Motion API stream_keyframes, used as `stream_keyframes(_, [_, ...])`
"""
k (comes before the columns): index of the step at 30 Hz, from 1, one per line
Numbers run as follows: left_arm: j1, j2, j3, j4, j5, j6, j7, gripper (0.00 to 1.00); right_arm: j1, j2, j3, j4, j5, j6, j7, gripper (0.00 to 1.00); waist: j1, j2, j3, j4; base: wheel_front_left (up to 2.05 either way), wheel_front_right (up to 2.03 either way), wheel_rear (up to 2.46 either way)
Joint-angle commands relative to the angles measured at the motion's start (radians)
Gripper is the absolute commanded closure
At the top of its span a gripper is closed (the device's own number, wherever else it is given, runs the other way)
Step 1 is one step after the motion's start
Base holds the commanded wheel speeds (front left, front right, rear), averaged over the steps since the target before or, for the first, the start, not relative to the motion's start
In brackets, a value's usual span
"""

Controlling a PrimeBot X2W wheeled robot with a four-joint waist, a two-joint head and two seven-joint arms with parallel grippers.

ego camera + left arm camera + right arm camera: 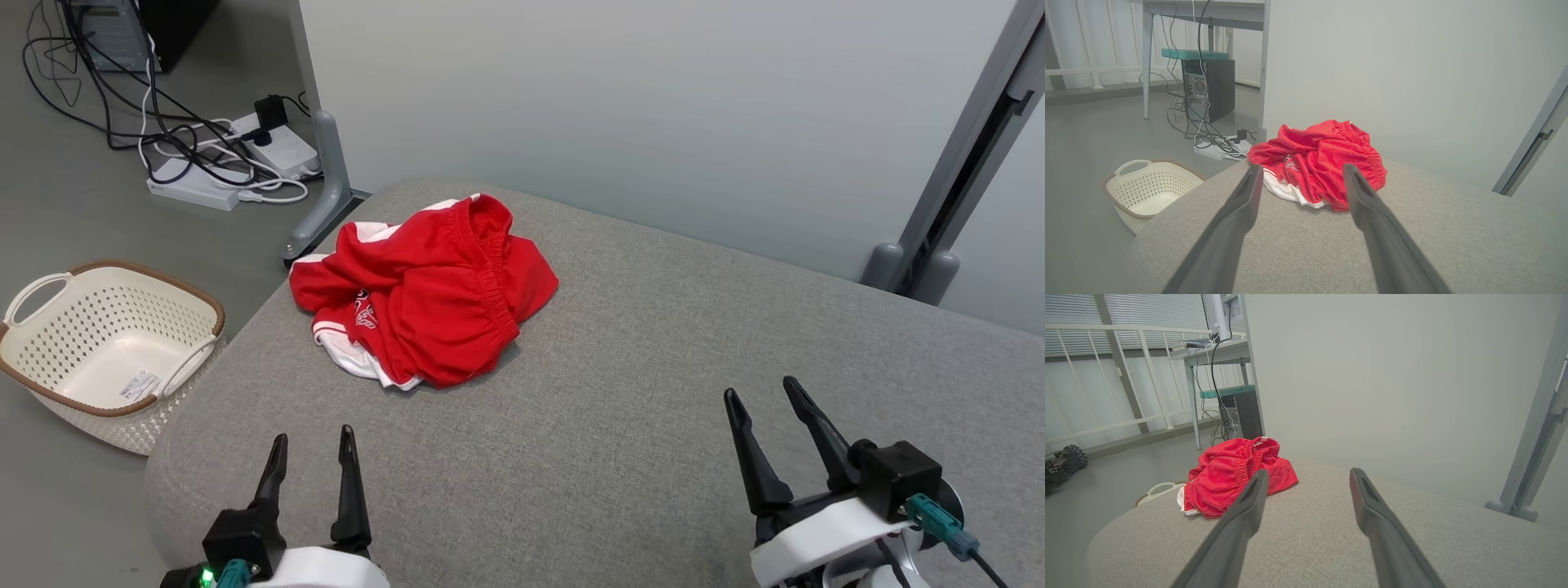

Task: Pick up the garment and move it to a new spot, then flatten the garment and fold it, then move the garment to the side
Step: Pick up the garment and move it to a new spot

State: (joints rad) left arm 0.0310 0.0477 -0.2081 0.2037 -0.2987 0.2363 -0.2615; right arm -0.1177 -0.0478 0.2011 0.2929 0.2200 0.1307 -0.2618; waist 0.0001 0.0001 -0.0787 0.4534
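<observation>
The garment [424,298] is a crumpled red piece with white trim and an elastic waistband, lying in a heap near the far left corner of the grey padded table [637,392]. My left gripper [314,441] is open at the near left edge, well short of the cloth, nothing between its fingers. My right gripper [758,392] is open at the near right, farther from the heap and empty. In the left wrist view the garment [1318,167] lies straight ahead beyond the left gripper [1300,170]. In the right wrist view the garment [1229,473] lies ahead to the left of the right gripper [1308,475].
A cream perforated laundry basket [106,351] stands on the floor left of the table. Power strips and tangled cables [220,155] lie on the floor behind it. A pale partition wall [653,106] runs along the table's far edge, with a grey post [963,163] at the right.
</observation>
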Motion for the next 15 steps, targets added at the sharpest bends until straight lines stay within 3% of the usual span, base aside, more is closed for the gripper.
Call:
stream_keyframes(1, [-0.025,0.005,0.010,0.007,0.013,-0.019,-0.004,0.00,0.013,-0.004,-0.010,-0.008,-0.008,0.000,-0.005,0.00,-0.0001,-0.0001,-0.001,0.000,0.00,0.00,0.00])
stream_keyframes(8, [-0.111,0.013,0.045,0.046,0.046,-0.117,-0.004,0.00,0.035,-0.007,-0.040,-0.047,-0.026,0.000,-0.005,0.00,-0.0001,-0.0001,0.035,-0.040,0.00,0.00,0.00])
stream_keyframes(15, [-0.224,0.051,0.062,0.079,0.046,-0.151,0.026,0.00,0.017,-0.057,-0.030,-0.110,-0.015,0.000,-0.005,0.00,-0.0001,-0.0001,0.128,-0.113,0.00,0.00,0.00])
